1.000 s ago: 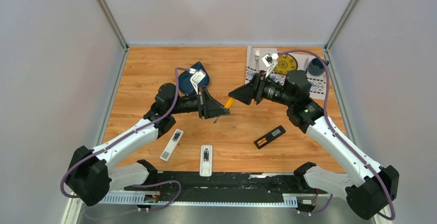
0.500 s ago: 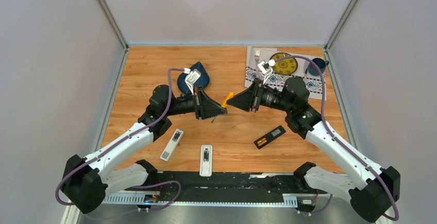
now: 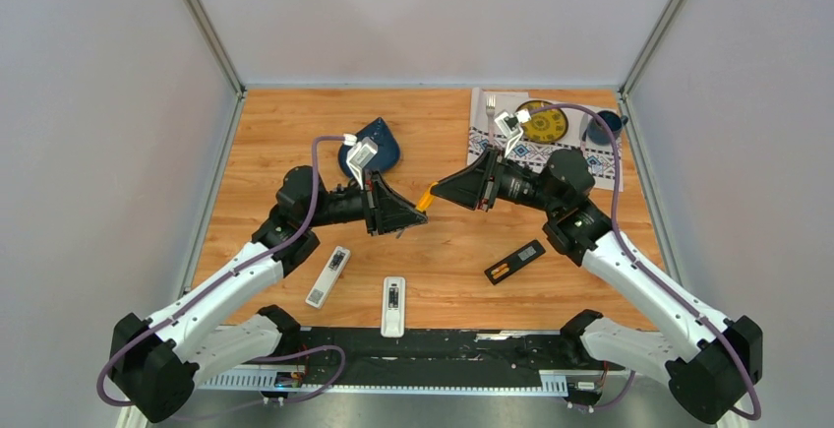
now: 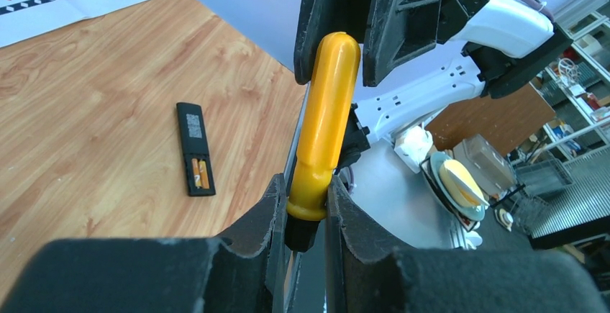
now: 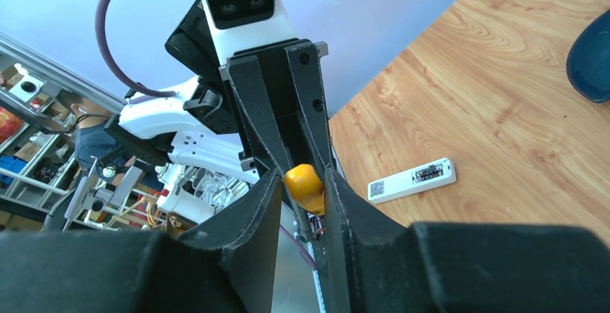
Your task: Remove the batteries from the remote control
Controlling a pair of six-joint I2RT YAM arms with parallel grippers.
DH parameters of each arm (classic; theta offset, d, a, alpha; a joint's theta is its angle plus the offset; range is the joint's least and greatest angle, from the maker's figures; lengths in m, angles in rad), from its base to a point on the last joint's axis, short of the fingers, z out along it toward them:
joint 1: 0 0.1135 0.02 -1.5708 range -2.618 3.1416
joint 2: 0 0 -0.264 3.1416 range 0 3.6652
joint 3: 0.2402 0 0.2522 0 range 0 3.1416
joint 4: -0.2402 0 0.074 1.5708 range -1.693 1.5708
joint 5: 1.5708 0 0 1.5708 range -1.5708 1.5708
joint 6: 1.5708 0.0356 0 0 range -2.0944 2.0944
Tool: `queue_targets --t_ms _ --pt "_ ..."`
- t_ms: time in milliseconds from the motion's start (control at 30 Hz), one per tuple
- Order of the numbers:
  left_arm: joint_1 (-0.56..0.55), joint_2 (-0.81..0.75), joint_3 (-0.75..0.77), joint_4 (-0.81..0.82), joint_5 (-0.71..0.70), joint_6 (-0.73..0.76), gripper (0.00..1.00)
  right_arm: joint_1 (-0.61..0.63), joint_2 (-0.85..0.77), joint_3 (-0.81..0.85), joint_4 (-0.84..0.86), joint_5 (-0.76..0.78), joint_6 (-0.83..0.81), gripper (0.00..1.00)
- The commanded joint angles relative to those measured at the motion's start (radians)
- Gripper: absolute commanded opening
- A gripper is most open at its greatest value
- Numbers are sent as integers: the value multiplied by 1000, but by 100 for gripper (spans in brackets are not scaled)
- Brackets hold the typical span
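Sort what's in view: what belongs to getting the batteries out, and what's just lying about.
For the job: black remote, batteries in it, left white remote, middle white remote, screwdriver.
Lying about: blue dish, patterned mat, fork, yellow plate, blue cup.

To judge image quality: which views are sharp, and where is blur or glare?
Top external: even light, sharp, soft shadows on the table. Left wrist: screwdriver handle sharp with a highlight streak, near jaws blurred. Right wrist: near jaws dark and soft, white remote sharp.
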Motion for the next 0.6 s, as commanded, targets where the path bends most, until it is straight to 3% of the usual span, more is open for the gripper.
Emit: queue_targets --t_ms 0,167,200,233,300,400,567 --pt "3 -13 7 -3 11 28 0 9 29 23 90 -34 35 30" --pt "3 -23 5 -9 9 33 1 41 57 33 85 -57 21 21" --pt "3 -26 4 -9 5 34 1 53 63 37 82 -60 16 6" --pt "3 -26 2 -10 3 34 1 59 66 46 76 -63 1 0" --pt "3 -32 4 -15 -1 37 5 69 69 55 50 -57 -13 0" --pt "3 -44 19 -71 6 65 20 69 63 72 1 -34 -66 0" --pt "3 -60 67 -228 20 200 36 69 95 197 -218 -77 -262 0"
